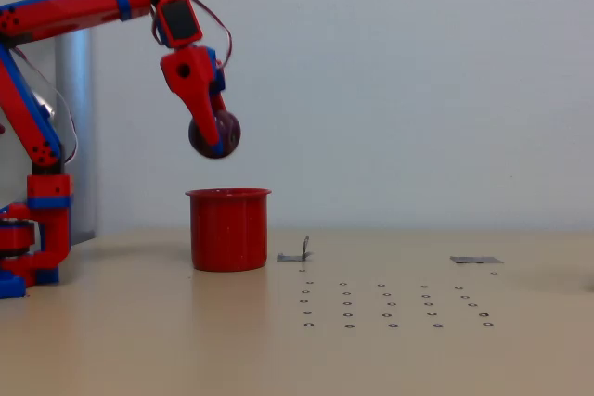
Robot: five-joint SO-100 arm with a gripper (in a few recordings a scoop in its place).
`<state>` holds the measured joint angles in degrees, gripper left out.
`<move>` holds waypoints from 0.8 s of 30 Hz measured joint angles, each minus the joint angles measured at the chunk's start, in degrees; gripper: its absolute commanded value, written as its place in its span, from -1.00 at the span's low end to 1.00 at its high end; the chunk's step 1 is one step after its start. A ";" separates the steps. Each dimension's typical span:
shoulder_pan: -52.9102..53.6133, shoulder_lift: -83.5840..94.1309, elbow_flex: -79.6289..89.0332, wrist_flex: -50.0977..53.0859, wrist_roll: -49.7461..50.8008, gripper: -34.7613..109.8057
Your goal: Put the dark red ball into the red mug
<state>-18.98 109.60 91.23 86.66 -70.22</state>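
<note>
While the glossy maroon, plum-like dark red ball [215,134] hangs in the upper left of the frame, it sits clamped between the fingers of the red-and-blue gripper [213,136], which are closed around it from both sides, one red finger in front and a blue one showing at its right edge. The ball is clear of the table and well above the rim of the bright red plastic mug [228,229], a smooth cylinder with a flared lip that stands upright at lower left of centre on the pale wooden table [139,340].

Judged from this, the pick-up is done and the carry is nearly done: the ball is lifted and roughly over the mug, though it looks a touch left of the mug's middle. What is left is to line it up, bring it down toward the opening and let go. Since the ball seems about two-thirds as wide as the mug's mouth, a drop from off-centre could catch the rim and bounce away, so alignment matters.

Nothing stands between ball and mug. Just right of the mug a small bent metal piece [299,253] lies on the table, and farther right a flat grey plate [475,260]; in front of them rows of small rings or holes [390,305] dot the tabletop. All of these lie outside the drop path.
</note>
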 measured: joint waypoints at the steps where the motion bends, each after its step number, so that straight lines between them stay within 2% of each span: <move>1: 0.09 0.00 1.41 -1.23 -0.79 -0.15; 8: 0.00 0.00 5.36 -8.79 -4.66 -0.15; 16: 0.00 0.00 7.56 -12.39 -7.03 -0.18; 24: 0.09 0.88 7.56 -11.95 -12.04 -0.01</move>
<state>-18.90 110.48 98.79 74.71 -82.27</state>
